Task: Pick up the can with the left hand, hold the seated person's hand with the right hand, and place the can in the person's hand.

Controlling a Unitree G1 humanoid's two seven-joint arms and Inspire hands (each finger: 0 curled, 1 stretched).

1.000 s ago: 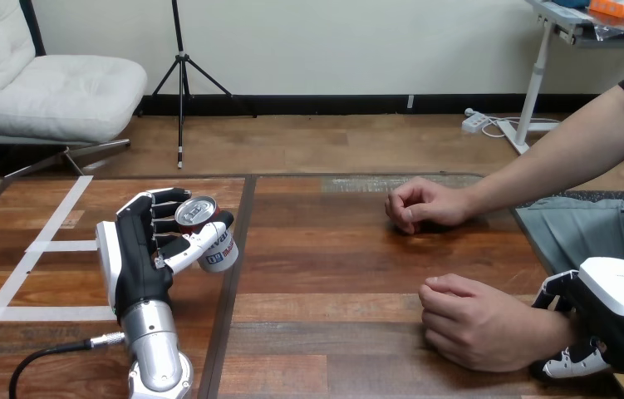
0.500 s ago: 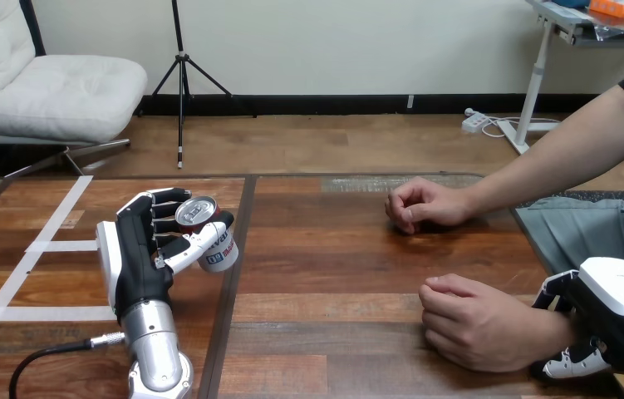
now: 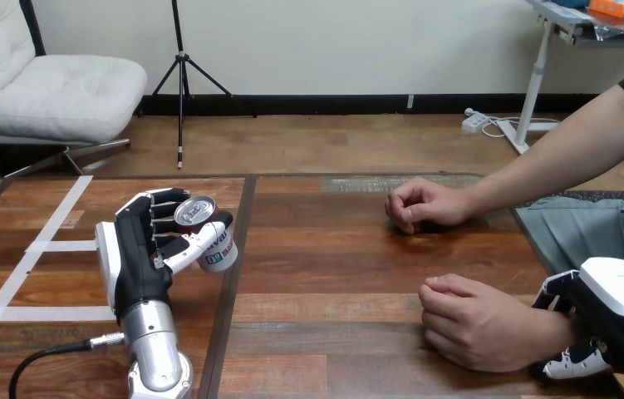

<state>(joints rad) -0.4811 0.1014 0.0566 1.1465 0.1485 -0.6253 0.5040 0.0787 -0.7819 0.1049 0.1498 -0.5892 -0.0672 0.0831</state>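
A red-and-white can (image 3: 211, 236) is tilted a little above the table, left of centre, with my left hand (image 3: 136, 259) shut on it: fingers behind it, thumb across its front. The person's near hand (image 3: 474, 322) rests as a loose fist on the table at lower right. My right hand (image 3: 621, 313) is at that wrist, with fingers above it and thumb below, curled round it. The person's far hand (image 3: 425, 204) lies closed on the table further back, apart from both of my hands.
White tape strips (image 3: 52, 245) cross the wooden table (image 3: 333, 274) at the left. A dark seam (image 3: 233, 274) runs front to back just right of the can. A cable (image 3: 42, 357) lies by my left forearm. The table's right edge (image 3: 531, 245) lies beside the person's lap.
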